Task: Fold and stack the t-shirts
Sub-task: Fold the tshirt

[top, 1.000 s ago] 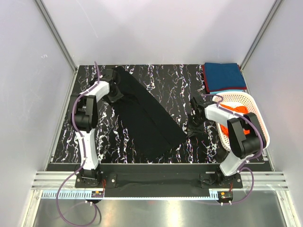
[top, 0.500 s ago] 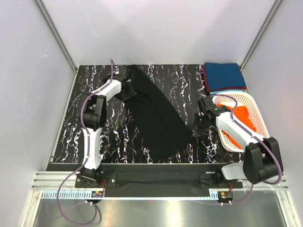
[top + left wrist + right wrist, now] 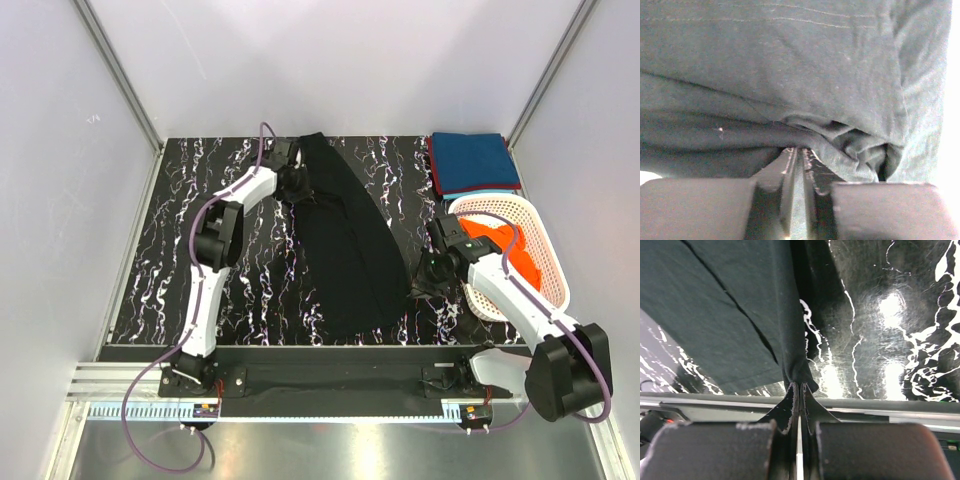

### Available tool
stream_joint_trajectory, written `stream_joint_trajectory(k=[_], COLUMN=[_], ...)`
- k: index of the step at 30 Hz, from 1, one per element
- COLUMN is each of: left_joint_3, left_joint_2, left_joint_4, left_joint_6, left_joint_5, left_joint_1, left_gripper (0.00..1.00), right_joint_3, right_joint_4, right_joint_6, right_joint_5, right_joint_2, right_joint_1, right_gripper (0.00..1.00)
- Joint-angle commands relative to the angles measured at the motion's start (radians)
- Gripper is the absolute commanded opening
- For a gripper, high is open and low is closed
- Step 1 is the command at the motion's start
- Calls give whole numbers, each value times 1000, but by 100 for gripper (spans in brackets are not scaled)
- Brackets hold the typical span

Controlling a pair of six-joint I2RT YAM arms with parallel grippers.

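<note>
A black soft fabric short-sleeved t-shirt lies stretched in a long diagonal strip across the dark marbled counter. The right gripper, pressed together, pinches the shirt's near corner. The left gripper sits at the bunched far end with its jaws a slit apart; whether it grips cannot be told. A folded teal-blue t-shirt lies at the far right corner, and a bright orange t-shirt sits in a white plastic lattice basket

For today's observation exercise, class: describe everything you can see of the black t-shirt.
The black t-shirt is soft matte fabric, drawn into a long shape, narrow at the far end, wider nearer, over the marbled table. The right gripper is shut on its near right edge; the left gripper meets its far left edge, grip unclear.
</note>
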State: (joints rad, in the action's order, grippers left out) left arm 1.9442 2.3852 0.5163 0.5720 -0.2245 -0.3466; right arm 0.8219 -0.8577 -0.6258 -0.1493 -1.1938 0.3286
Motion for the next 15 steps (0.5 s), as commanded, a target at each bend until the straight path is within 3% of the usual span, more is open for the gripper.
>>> stream_joint_trajectory(k=[1,5,8,11,15], left_joint_3=[15,-79,-203,-378,-681], left_joint_2=[-52,-219,-354,-507,-710], left_joint_4=[-41,-45,-23,-3,2], left_joint_6=[-63,-109,-56,-29,2], left_joint_5=[-118,-116,-75,-90,31], left_joint_1=[3,1,0,-25,-126], left_gripper=[20,30,32,36,38], right_joint_3=[3,-3,-6,-1,23], right_joint_4=[19,46,77,92,101], right_joint_6=[-46,-51,-45,-29,-14], right_joint_5=[-29,-32,-48,-76,-84], right_joint_2=[36,30,16,2,-4], right_joint_1=[-3,-3,-3,-2,-2], right_gripper=[0,0,0,0,0])
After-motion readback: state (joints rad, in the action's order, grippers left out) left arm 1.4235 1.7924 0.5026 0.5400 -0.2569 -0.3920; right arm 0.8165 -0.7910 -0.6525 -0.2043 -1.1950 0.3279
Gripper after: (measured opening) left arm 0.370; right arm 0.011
